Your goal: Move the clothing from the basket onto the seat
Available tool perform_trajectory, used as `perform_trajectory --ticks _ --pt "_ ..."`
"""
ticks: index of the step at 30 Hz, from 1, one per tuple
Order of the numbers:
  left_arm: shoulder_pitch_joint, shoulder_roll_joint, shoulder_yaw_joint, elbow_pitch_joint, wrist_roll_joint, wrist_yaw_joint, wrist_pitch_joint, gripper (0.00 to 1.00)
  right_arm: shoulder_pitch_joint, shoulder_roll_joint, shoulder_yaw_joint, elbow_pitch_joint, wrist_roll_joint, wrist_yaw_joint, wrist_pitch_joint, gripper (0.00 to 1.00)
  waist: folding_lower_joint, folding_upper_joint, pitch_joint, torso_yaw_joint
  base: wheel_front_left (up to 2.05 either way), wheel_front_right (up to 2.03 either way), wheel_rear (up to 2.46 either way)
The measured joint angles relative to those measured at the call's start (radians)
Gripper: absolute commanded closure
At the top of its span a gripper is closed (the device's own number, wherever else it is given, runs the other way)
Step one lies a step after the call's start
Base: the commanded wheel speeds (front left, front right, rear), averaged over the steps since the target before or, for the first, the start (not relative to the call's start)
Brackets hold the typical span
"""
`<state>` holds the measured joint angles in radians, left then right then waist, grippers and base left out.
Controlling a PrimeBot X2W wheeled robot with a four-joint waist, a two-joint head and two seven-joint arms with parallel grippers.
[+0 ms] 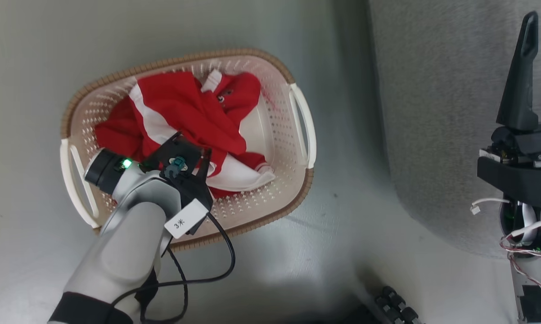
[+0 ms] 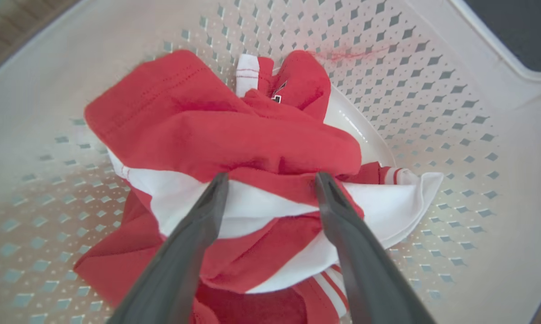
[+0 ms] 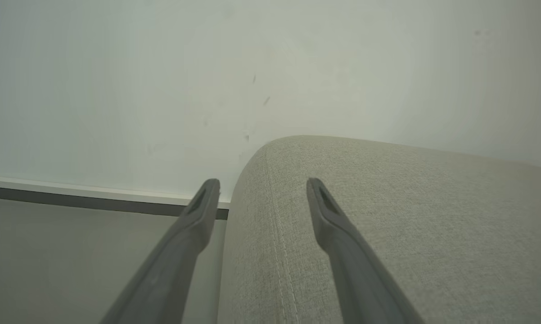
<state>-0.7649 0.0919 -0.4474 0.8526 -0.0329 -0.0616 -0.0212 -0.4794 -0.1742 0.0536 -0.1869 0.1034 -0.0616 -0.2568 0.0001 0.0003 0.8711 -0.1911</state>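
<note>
- The left gripper [image 2: 271, 180] is down inside the basket [image 2: 432, 90]. Its 2 fingers are spread apart with nothing pinched between them yet, and the tips sit on the heap, straddling a red-and-white fold.
- The clothing [image 2: 234, 135] is all in the basket, bunched right under and just ahead of those fingertips. A white-edged flap trails off to the right of the right-hand finger.
- My handling guess is soft, light, floppy jersey stuff with no stiffness at all, so it'll drape and drag instead of lifting as a block. It doesn't look fragile or slippery.
- It all looks tangled, so 1 pull could haul extra fabric along or catch a hem on the basket's rim.
- I'd grab the raised ridge of fabric sitting between the 2 fingertips. That's a thick fold rather than a single thin edge, so closing on it should hold.
- Count so far is 1 basket and 1 heap of clothing. I can't tell how many separate pieces, since it's too crumpled, but it looks like more than 1.
- The basket stands on the floor [image 1: 342, 225], and the seat [image 3: 387, 216] is off to the right of the left gripper, well apart from it.
- There's 1 seat, with no clothing on the part that shows.
- The right gripper [image 3: 262, 186] hangs just above the seat's rounded edge, its 2 fingers parted and empty.
</note>
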Motion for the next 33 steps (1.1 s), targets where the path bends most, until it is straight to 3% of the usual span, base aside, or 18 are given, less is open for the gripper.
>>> perform_trajectory --ticks 7,10,24,33 --pt "-0.052 -0.001 0.016 0.064 0.000 0.014 -0.025 0.00 -0.027 0.004 0.006 0.008 -0.016 -0.001 0.000 0.00 -0.0001 0.0000 0.062 0.001 0.00 0.00 0.00" --pt "-0.062 -0.003 0.016 0.084 -0.001 0.017 -0.039 1.00 -0.029 0.005 0.008 0.020 -0.017 -0.001 0.000 0.00 0.0000 -0.0001 0.070 -0.001 0.00 0.00 0.00" --pt "-0.065 -0.035 0.053 0.104 -0.076 0.000 -0.212 1.00 -0.049 0.007 0.010 0.118 -0.025 0.000 0.000 0.00 -0.0001 -0.0002 0.012 0.018 0.00 0.00 0.00" --pt "-0.026 -0.039 0.089 0.023 -0.149 -0.036 -0.229 1.00 -0.047 0.007 0.019 0.194 -0.028 0.009 0.000 0.00 -0.0003 -0.0003 -0.091 0.047 0.00 0.00 0.00"
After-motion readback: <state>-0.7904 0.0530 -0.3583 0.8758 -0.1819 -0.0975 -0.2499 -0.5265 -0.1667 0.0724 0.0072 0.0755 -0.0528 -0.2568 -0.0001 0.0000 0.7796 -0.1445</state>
